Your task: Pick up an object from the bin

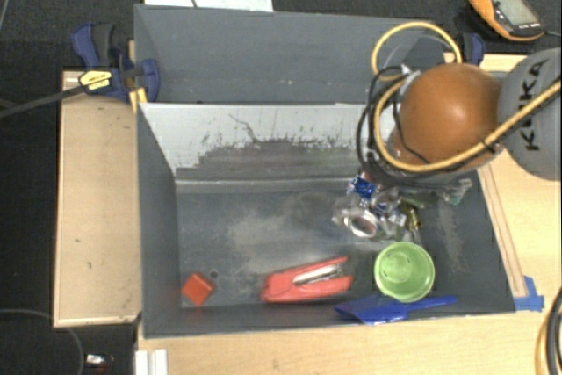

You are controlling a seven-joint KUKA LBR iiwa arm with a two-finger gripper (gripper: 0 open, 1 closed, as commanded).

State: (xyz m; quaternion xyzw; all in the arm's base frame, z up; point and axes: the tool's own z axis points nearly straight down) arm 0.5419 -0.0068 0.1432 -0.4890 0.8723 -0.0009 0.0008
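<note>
My gripper [369, 219] hangs under the orange dome at the right side of the bin, its metal end low over the floor. A green round cup-like thing [405, 270] lies just below and right of it. A red stapler-like tool [307, 279] with a silver strip lies on the floor to the lower left of the gripper. A flat blue piece [391, 308] rests along the bin's front edge under the green thing.
A small orange-red block [198, 288] sits in the front left corner of the bin. The arm and its cables reach in from the right over the bin's right wall.
</note>
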